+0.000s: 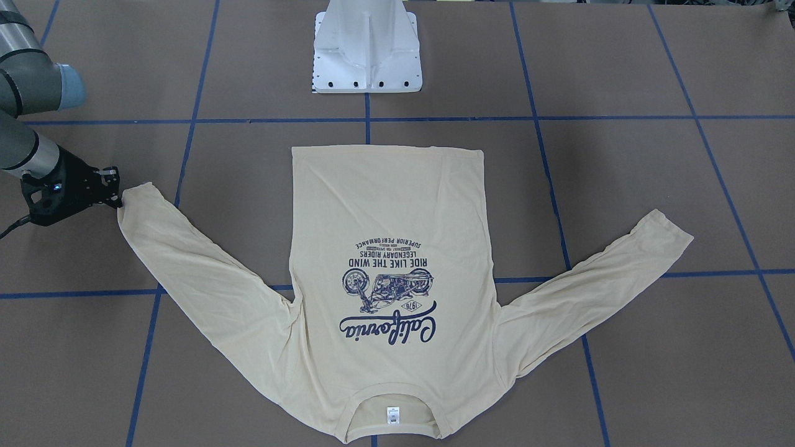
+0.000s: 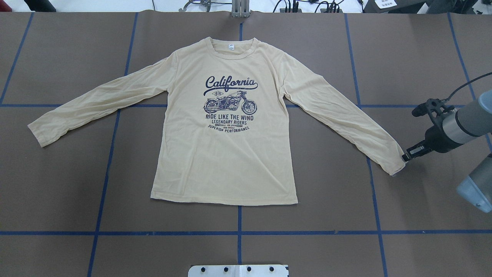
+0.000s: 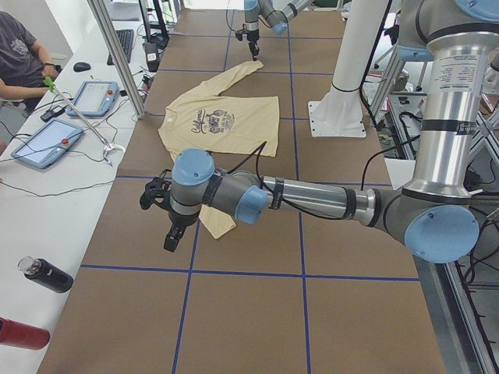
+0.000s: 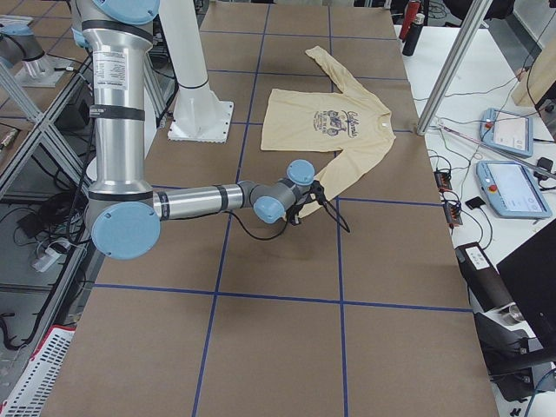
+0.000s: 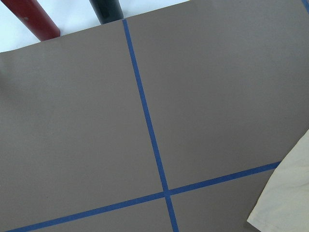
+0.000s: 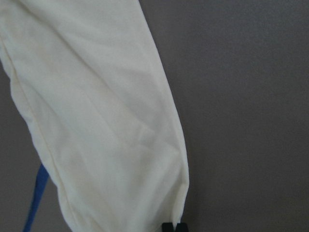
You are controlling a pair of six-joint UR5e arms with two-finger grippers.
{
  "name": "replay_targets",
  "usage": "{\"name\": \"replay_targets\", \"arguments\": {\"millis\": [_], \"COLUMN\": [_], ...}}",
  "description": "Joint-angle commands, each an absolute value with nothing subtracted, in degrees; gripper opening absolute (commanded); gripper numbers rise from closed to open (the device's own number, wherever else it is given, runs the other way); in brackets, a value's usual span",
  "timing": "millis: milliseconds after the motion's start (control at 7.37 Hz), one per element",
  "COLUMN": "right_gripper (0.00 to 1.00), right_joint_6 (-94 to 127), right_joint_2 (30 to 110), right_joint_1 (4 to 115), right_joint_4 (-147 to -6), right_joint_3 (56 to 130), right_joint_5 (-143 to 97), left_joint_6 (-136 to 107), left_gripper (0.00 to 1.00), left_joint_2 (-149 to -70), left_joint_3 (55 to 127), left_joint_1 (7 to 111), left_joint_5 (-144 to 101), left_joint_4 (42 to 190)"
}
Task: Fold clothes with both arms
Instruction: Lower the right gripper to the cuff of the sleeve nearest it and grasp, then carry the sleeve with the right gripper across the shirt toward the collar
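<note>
Lying flat, one shirt (image 2: 226,154), one cuff (image 2: 396,165) pinched in the right gripper (image 2: 405,157); left gripper (image 3: 169,243), open or closed untellable.

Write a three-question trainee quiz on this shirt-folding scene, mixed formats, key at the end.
1. True or false: the shirt lies print-side down on the table.
2. The right gripper is at which part of the shirt? A. the bottom hem B. a sleeve cuff C. the collar
3. Fill in: the largest word in the chest print is ____.

Key: 1 false, the print faces up; 2 B; 3 California.
</note>
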State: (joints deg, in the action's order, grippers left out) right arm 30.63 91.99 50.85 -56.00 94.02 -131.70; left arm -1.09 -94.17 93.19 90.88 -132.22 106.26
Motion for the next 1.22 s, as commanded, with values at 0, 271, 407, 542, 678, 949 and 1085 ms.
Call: {"name": "replay_targets", "arguments": {"millis": [0,271,407,542,678,949,1085], "right_gripper": [0.00,0.00,0.00,0.00,0.00,0.00,0.00], "right_joint_6": [31.0,31.3,34.9,42.4,46.5,62.0,68.3], "right_joint_2": [93.9,93.7,93.3,91.5,87.6,76.8,71.6], "right_joint_1": [50.9,50.7,50.7,50.6,50.6,50.5,50.5], "right_joint_4": [-55.9,-55.8,-55.5,-55.4,-55.5,-55.6,-55.6], "right_joint_3": [96.0,98.2,99.4,102.1,102.1,101.4,101.4], "right_joint_5": [-131.6,-132.8,-134.4,-135.2,-135.8,-136.5,-136.5], "left_joint_6": [-2.5,-2.6,-2.6,-2.6,-2.6,-2.7,-2.7], "left_gripper": [1.00,1.00,1.00,1.00,1.00,1.00,1.00], "left_joint_2": [-94.4,-94.4,-94.4,-94.4,-94.4,-94.4,-94.5], "left_joint_3": [93.3,93.2,93.2,93.2,93.1,92.9,92.8], "left_joint_1": [90.9,90.9,90.9,90.9,90.9,90.9,90.9], "left_joint_5": [-132.2,-132.2,-132.2,-132.2,-132.2,-132.2,-132.2], "left_joint_4": [106.3,106.3,106.3,106.3,106.3,106.3,106.3]}}
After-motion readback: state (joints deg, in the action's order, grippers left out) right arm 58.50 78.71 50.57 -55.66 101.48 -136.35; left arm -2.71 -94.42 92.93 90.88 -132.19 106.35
